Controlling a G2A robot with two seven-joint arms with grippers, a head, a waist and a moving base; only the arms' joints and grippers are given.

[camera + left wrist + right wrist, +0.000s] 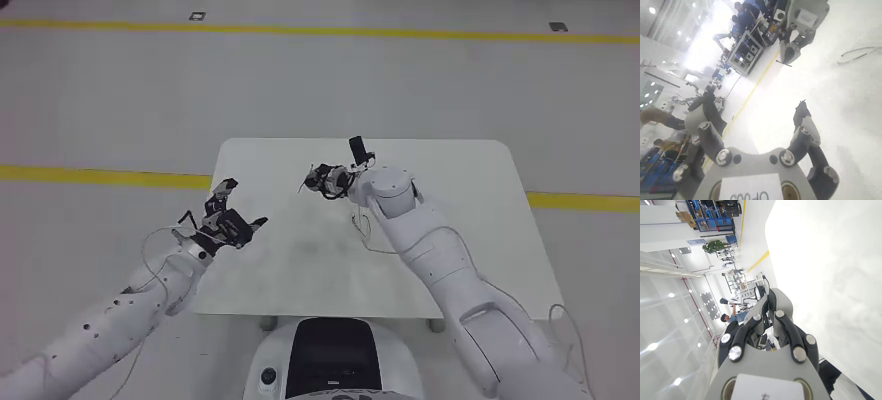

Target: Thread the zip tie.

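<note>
Above the surface [450, 260], the right end effector [316, 179] grasps the zip tie [303, 185].
Top view: left end effector [240, 205] released, at the surface's left edge. Left wrist view: what seems the thin black tie crosses the right fingertips [788, 55]. Right wrist view: its fingers [772, 298] pressed together.

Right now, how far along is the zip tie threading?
Done: the right gripper is shut on the zip tie, over the table. In hand: the left gripper is open, empty, apart from it. Left: no loop shows, so threading is not yet done.
</note>
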